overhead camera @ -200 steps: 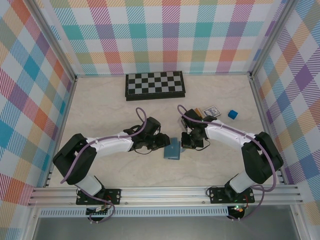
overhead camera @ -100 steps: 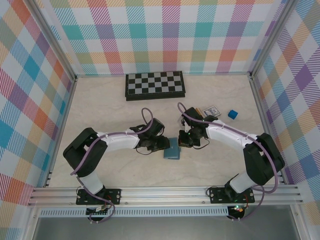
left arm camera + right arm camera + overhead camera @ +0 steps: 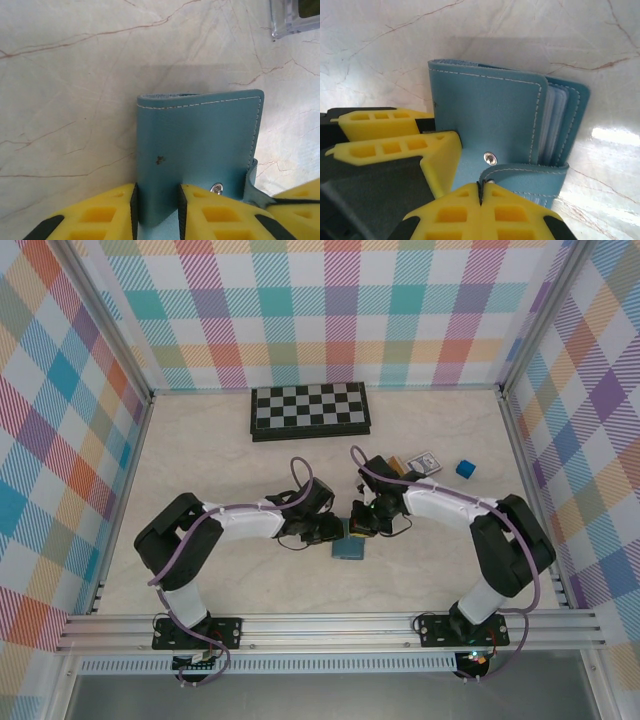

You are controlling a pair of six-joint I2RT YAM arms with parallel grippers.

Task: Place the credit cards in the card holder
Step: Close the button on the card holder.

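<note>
The cream, marble-veined table [image 3: 200, 470] carries a black-and-white chequered board [image 3: 310, 410] at its far edge; nearer, between the two arms, lies the teal-blue stitched leather card holder [image 3: 349, 546], folded shut like a book. The left gripper [image 3: 157, 212] pinches one edge of the cover between its yellow fingers, seemingly to steady the holder; the right gripper [image 3: 481, 194] is clamped tight on the closing strap [image 3: 530, 172] just beside the bare metal snap [image 3: 490, 159]. The strap looks undone, so this grip is probably meant to draw it back and let the holder open. The tan and red credit cards [image 3: 404, 462] lie well apart, behind the right arm, near a dark patterned card [image 3: 426, 461] and a small blue cube [image 3: 465, 468]; they are too small to count. Of the pockets just a pale sliver [image 3: 554, 117] shows; a clear box corner [image 3: 295, 20] is cut off by the frame.
</note>
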